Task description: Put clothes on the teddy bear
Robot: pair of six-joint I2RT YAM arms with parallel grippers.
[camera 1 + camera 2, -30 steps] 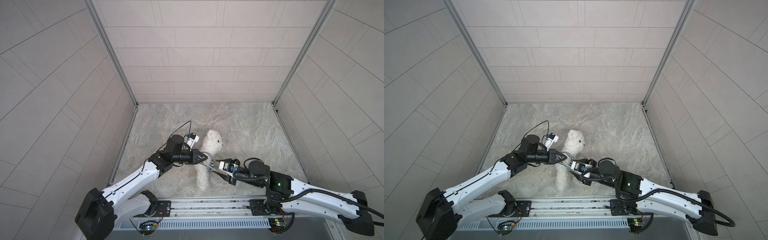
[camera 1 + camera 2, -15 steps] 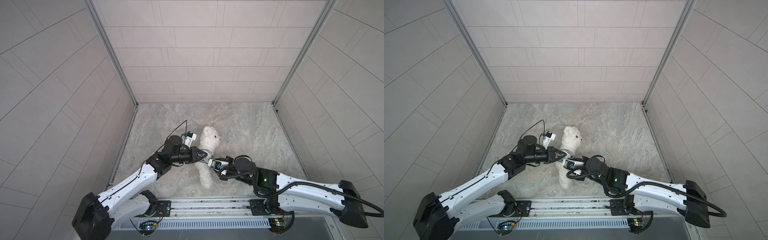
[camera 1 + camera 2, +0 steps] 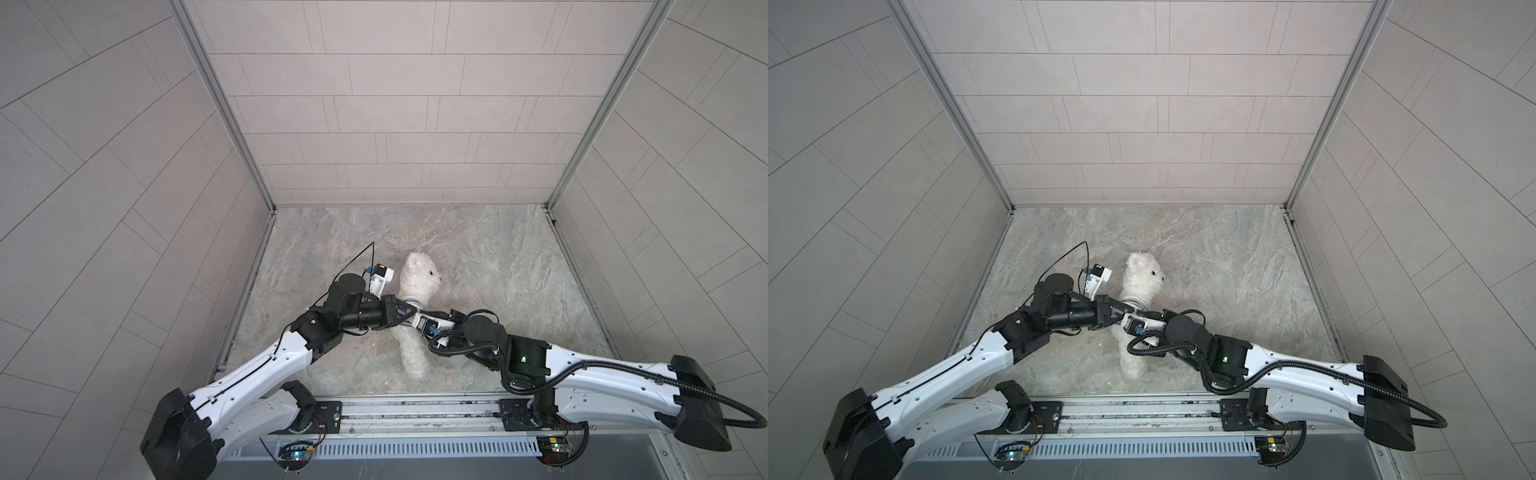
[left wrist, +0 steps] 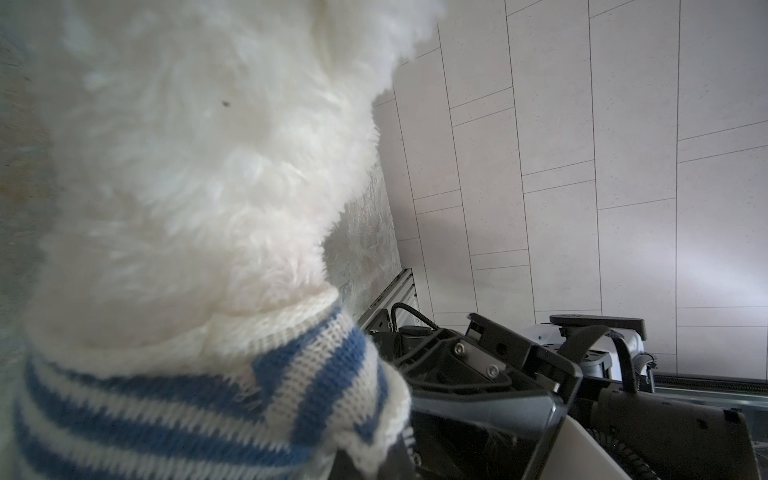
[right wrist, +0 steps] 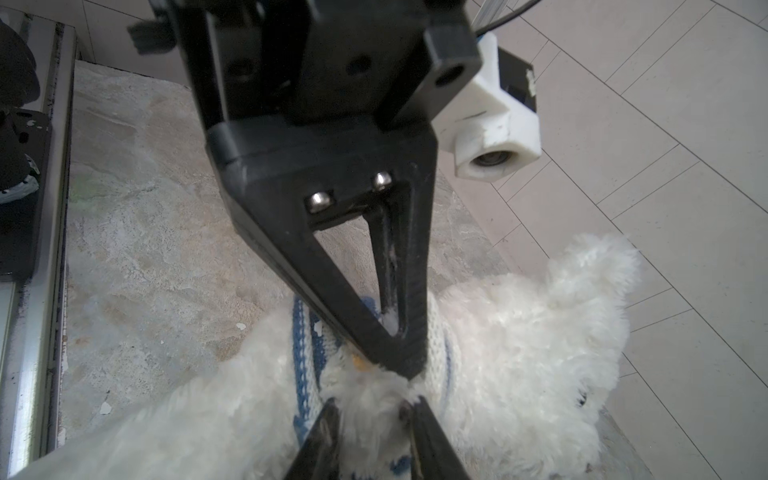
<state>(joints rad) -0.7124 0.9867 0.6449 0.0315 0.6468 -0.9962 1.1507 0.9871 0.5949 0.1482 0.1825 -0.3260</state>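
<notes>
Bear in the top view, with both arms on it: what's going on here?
The bear lies on the table, head toward the back wall, with a striped shirt bunched around its neck. The left gripper is shut on the shirt's knit there. The right gripper pinches white fur right beside the shirt. The shirt is over the head but not yet pulled down the body.

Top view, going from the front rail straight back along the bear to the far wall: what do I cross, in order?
Rail → bear's legs → shirt → bear's head → floor → back wall.
</notes>
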